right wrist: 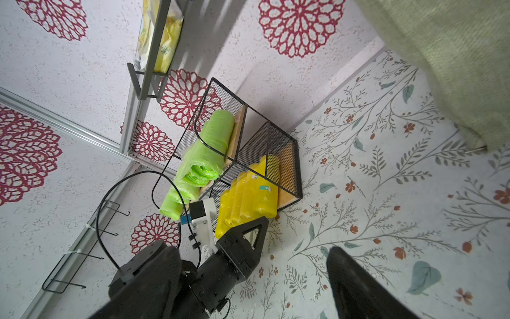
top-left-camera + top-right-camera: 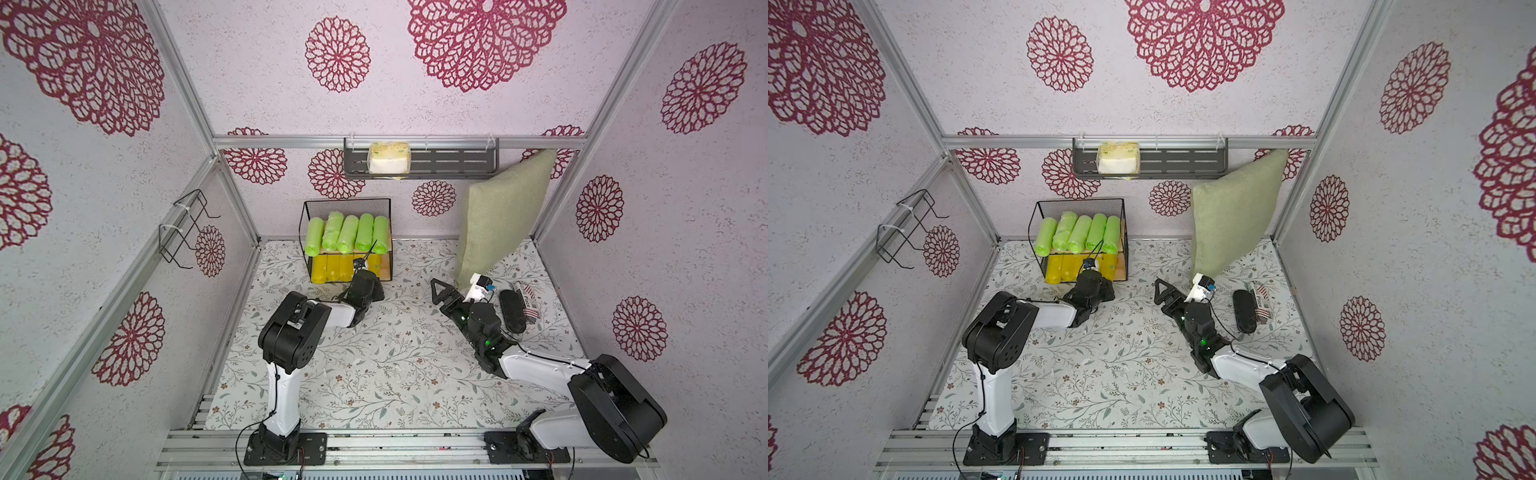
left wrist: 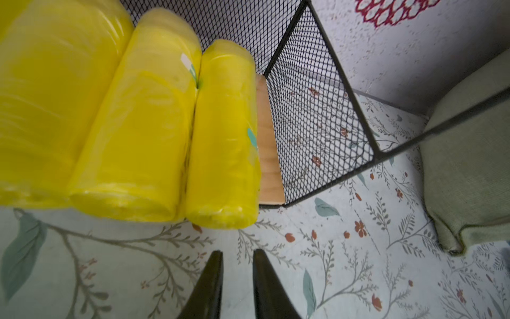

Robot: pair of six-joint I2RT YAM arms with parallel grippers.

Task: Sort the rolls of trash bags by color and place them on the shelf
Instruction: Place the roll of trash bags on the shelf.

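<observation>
The shelf stands against the back wall. Several lime-green rolls lie side by side on its upper board, and several yellow rolls on the lower board. My left gripper hovers just off the floor in front of the yellow rolls, shut with nothing between its fingers. It stands apart from the rightmost yellow roll. The right wrist view shows the left gripper beside the yellow roll ends. My right gripper hangs open and empty over the mat, right of the shelf.
A green pillow leans in the back right corner. A black oblong object and a striped packet lie beside the right arm. The grey wall rack holds a tissue pack. A wire bracket hangs on the left wall.
</observation>
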